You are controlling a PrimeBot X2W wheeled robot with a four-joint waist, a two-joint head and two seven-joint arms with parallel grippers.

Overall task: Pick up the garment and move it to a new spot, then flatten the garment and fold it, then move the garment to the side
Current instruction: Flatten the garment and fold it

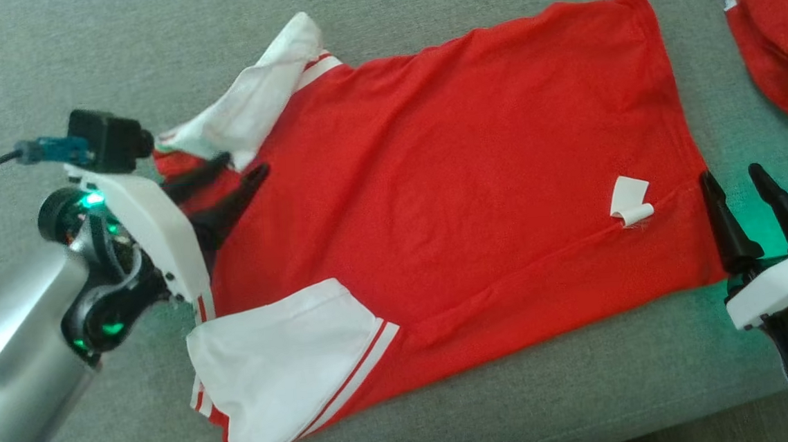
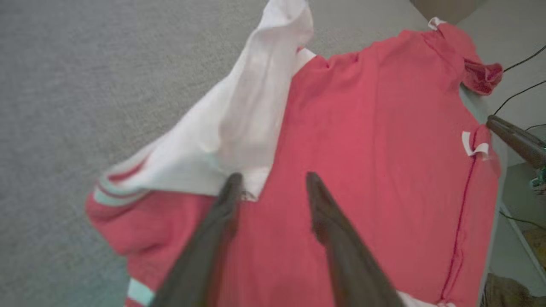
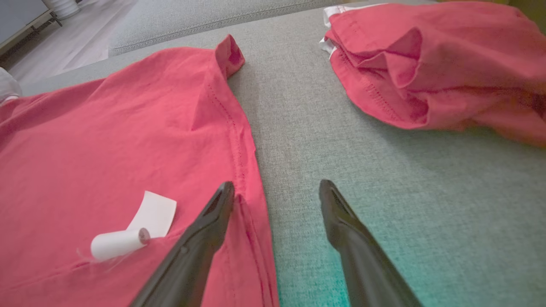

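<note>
Red garment lies spread nearly flat on grey upholstered surface, between the two grippers. White sleeves with red stripe trim.
Sleeve just beyond left gripper is rumpled and turned back; the other sleeve lies flat.
Left gripper: fingers apart over red cloth, one tip at the white sleeve's edge.
Right gripper: fingers spread wide, straddling the hem.
Curled white label just beside it.
Second red garment bunched beyond the right gripper, apart.

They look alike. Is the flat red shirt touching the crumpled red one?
Apart: right wrist view shows grey cushion between flat red shirt and crumpled red garment.
</note>
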